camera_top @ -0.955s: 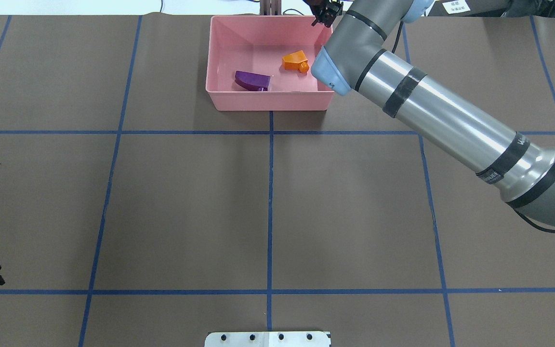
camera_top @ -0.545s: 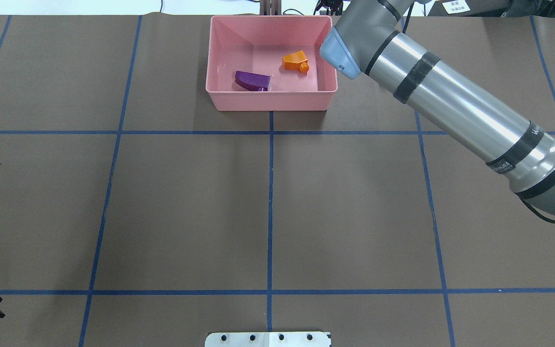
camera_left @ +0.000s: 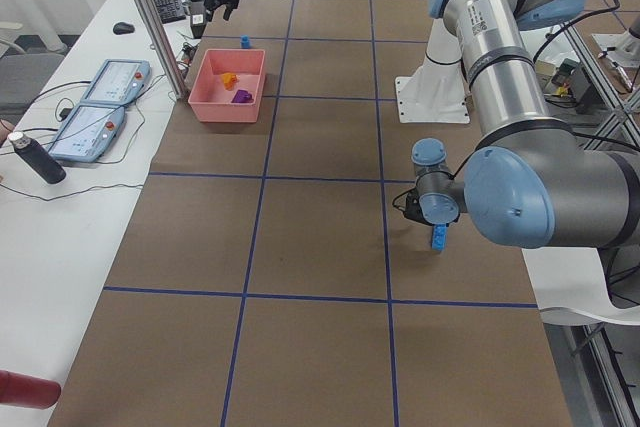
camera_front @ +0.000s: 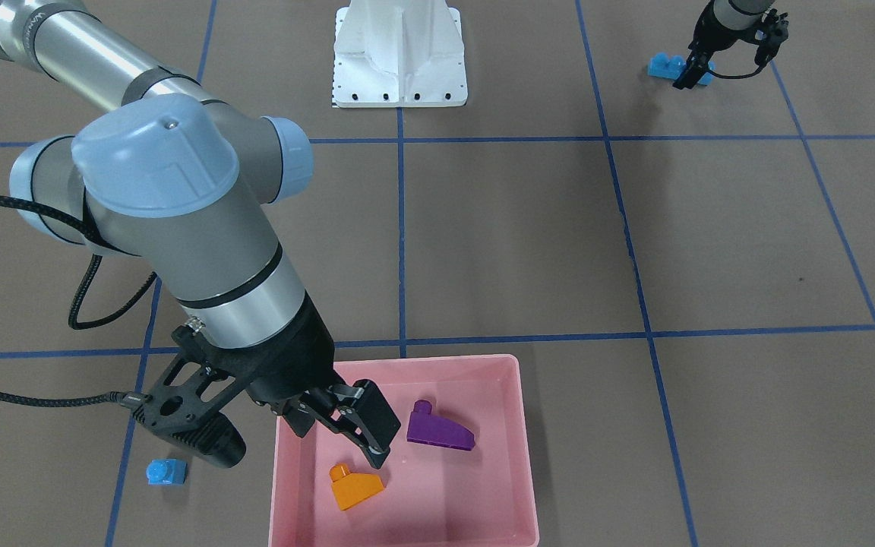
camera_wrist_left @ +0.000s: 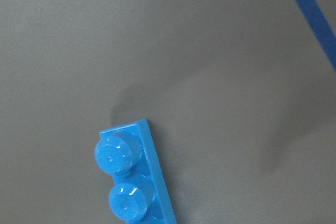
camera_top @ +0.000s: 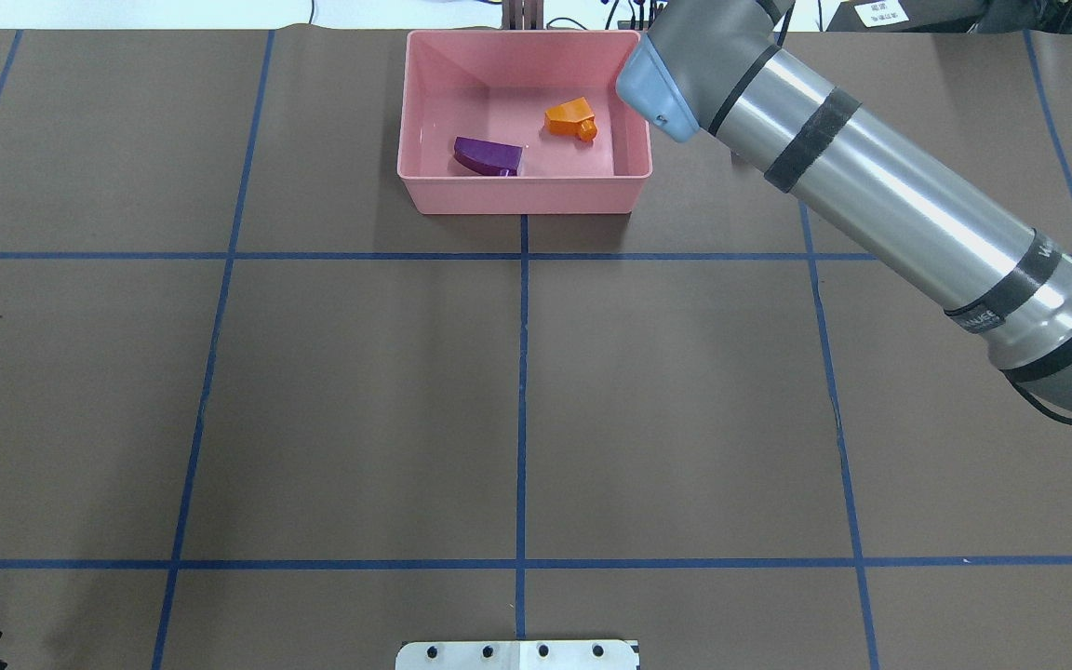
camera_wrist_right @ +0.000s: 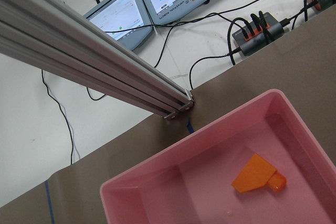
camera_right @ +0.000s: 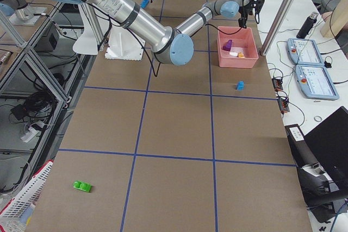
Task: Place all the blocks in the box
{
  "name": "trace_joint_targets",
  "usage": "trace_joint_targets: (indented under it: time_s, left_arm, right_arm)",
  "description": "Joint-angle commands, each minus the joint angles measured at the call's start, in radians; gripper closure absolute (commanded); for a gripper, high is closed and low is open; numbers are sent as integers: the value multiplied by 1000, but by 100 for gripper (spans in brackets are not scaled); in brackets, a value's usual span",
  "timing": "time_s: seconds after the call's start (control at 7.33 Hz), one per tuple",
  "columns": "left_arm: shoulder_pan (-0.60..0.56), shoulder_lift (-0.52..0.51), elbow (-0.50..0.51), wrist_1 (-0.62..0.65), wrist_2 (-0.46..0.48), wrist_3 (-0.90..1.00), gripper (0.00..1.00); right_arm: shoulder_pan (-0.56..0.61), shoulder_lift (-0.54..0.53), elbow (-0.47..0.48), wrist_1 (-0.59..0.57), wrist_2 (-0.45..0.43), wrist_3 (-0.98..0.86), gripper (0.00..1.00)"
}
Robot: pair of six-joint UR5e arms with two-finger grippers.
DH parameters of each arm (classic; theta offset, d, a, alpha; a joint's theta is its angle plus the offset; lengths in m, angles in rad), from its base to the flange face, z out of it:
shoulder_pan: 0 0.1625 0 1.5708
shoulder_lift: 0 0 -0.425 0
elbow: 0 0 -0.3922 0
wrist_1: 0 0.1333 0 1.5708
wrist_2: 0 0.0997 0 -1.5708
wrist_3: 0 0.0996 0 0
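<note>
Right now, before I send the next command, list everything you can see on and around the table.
pink box: 1, pink, at the table edge far from the robot base.
purple sloped brick: 1, purple, inside the box.
orange sloped brick: 1, orange, inside the box.
one-stud blue brick: 1, blue, on the table beside the box, on the robot's right.
long blue brick: 1, blue, on the table at the left tool.
green brick: 1, green, near the table's right end.
teach pendants: 2, grey, on the bench beyond the box.
robot base: 1, white.
right tool: black, open, above the box's corner.
left tool: black, open, over the long blue brick.
</note>
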Motion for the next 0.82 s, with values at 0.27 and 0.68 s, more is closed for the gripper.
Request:
trace_joint_targets:
  time_s: [0.27,0.68]
  left_arm:
    - [166,21,24,-74,123,-172,8]
    - [209,18,50,-77,145,-207,29]
  right_arm:
    - [1,18,31,-52,2,-5,0]
    - [36,16,42,-63,55,-27,0]
